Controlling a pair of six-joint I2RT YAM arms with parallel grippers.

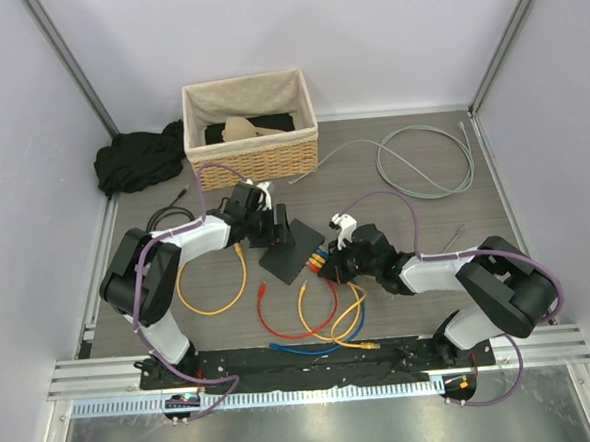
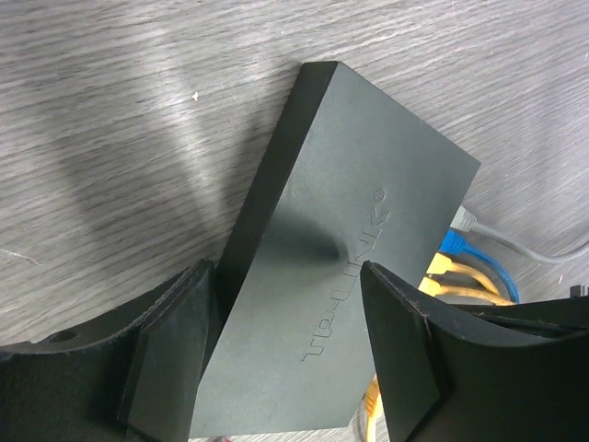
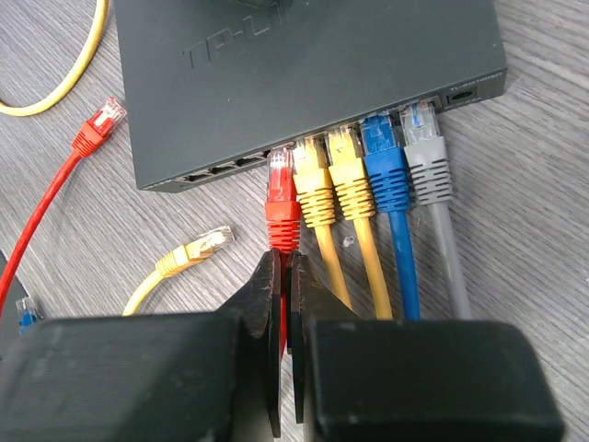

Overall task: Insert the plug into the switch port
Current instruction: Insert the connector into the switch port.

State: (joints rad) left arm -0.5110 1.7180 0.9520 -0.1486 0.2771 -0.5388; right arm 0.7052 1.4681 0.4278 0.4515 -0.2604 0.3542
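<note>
The switch [image 3: 304,74] is a flat dark-grey box lying on the table, and my left gripper [image 2: 285,276] is part open across its width, one finger on each long side. Along its near edge the sockets hold two yellow plugs, a blue one and a grey one. A red plug [image 3: 282,180] has its clear tip at the mouth of the socket just left of the yellow ones; how deep it sits I cannot tell. My right gripper [image 3: 287,262] is shut on the red cable right behind that plug's boot. From above, the switch [image 1: 285,254] lies between the two grippers.
A loose yellow plug [image 3: 198,249] and a loose red plug [image 3: 99,124] lie left of my right gripper. Cable loops [image 1: 321,320] sprawl near the arm bases. A wicker basket [image 1: 253,153], black cloth [image 1: 136,159] and coiled grey cable [image 1: 421,158] sit at the back.
</note>
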